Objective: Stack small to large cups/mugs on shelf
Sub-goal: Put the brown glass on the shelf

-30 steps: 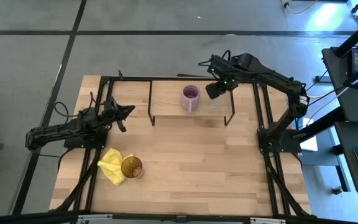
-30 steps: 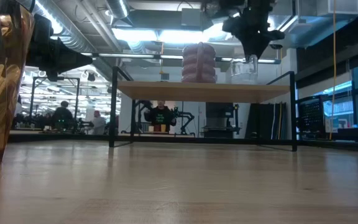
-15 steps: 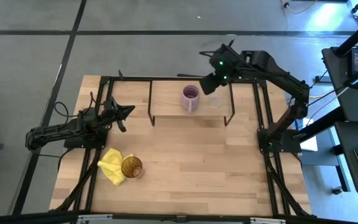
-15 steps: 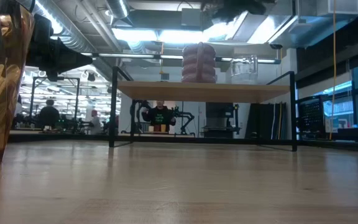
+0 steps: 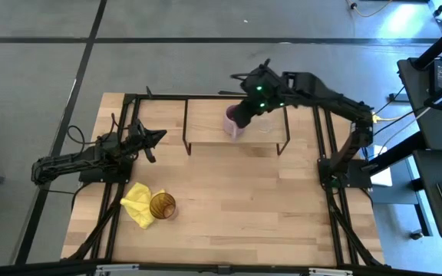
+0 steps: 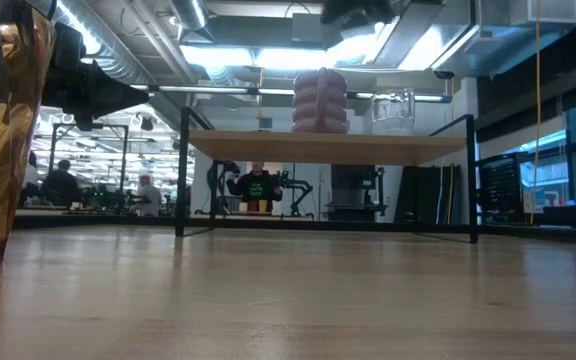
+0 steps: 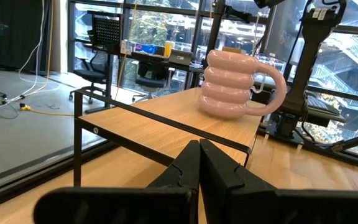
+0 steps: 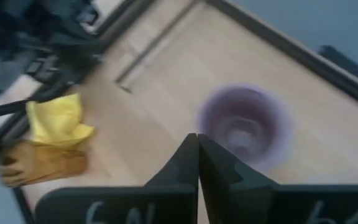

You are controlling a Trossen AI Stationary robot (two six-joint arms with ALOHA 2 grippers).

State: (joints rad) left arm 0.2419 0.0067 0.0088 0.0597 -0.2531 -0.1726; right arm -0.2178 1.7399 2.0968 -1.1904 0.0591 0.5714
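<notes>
The purple mug (image 5: 235, 127) stands on its base on the light-wood shelf (image 5: 206, 126), and the small clear glass cup (image 5: 265, 124) stands on the shelf just to its right. Both also show in the low view: the mug (image 6: 320, 100) and the cup (image 6: 393, 110). My right gripper (image 5: 240, 115) hangs shut above the mug, whose open mouth (image 8: 244, 124) shows blurred below the fingers. The amber ribbed tumbler (image 5: 162, 205) stands on the tabletop near the front left. My left gripper (image 5: 159, 136) waits shut to the left of the shelf, pointing at the mug (image 7: 232, 84).
A yellow cloth (image 5: 138, 201) lies on the tabletop against the tumbler's left side. The shelf stands on thin black wire legs (image 6: 182, 180) at the table's far edge. Bare tabletop (image 5: 267, 207) spreads across the middle and right.
My right gripper has risen off the clear glass cup and gone toward the table's left, ending above the purple mug. The cup stays standing on the shelf.
</notes>
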